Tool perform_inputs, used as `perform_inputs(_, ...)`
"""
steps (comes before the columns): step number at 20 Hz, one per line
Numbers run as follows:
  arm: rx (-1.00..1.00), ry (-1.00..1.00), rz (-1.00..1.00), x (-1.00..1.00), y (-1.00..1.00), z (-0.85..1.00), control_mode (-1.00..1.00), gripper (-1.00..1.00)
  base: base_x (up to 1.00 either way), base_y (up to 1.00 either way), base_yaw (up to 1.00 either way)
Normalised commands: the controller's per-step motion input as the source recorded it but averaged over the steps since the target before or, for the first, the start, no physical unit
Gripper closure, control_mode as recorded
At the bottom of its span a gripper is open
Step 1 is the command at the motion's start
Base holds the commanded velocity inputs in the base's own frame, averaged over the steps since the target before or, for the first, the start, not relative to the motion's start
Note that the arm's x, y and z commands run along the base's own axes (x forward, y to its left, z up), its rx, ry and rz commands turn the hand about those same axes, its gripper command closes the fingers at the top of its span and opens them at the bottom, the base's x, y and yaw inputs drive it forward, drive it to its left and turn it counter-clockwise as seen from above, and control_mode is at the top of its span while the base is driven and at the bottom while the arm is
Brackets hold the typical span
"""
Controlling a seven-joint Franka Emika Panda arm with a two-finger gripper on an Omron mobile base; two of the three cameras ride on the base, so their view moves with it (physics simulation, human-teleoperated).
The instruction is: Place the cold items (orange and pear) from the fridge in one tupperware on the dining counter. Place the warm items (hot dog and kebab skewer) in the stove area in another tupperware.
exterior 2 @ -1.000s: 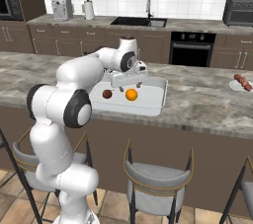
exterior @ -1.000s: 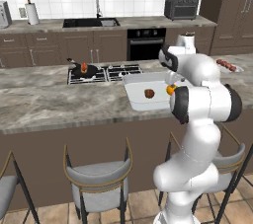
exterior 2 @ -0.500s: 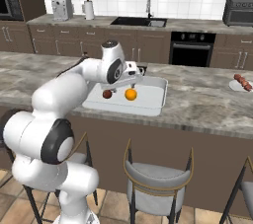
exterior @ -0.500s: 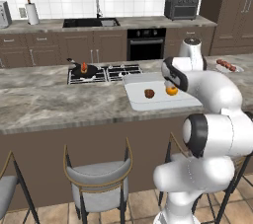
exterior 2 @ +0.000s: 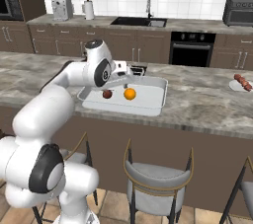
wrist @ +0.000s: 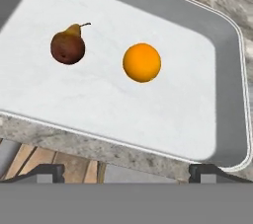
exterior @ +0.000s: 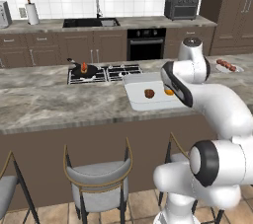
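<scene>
arm (exterior 2: 59, 99): glossy white rounded shells | joints: dark grey discs | finger tips (wrist: 47, 172): small, dark

You're looking at a home kitchen: dark wood cabinets (exterior: 44, 53), a built-in oven (exterior: 146, 43), a sink (exterior: 89, 22) under white tile, a cooktop (exterior: 106, 72) set in the marble dining counter (exterior: 54, 102), and bar stools (exterior: 101, 181) along its front

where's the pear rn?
The pear lies inside the white tupperware on the dining counter, left of the orange in the hand view and not touching it.
</scene>
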Motion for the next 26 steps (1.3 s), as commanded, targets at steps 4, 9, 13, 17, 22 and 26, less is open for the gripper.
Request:
perform_inputs(4, 0.0, 0.0, 0.0, -0.32, 0.1, 0.29, -1.0, -1.0, 0.0, 0.0, 0.0)
perform_inputs(9, 0.0, 0.0, -0.03, -0.44, 0.13, 0.25, -1.0, -1.0, 0.0, 0.0, 0.0)
perform_inputs(13, 0.0, -0.12, -0.1, -0.62, 0.13, 0.12, -1.0, -1.0, 0.0, 0.0, 0.0)
perform_inputs(17, 0.0, -0.61, -0.17, -0.84, 0.18, -0.06, -1.0, -1.0, 0.0, 0.0, 0.0)
perform_inputs(22, 0.04, -0.25, -0.05, -0.84, 0.26, -0.05, -1.0, -1.0, 0.0, 0.0, 0.0)
perform_inputs(26, 0.3, 0.01, 0.0, -0.81, 0.16, 0.01, -1.0, -1.0, 0.0, 0.0, 0.0)
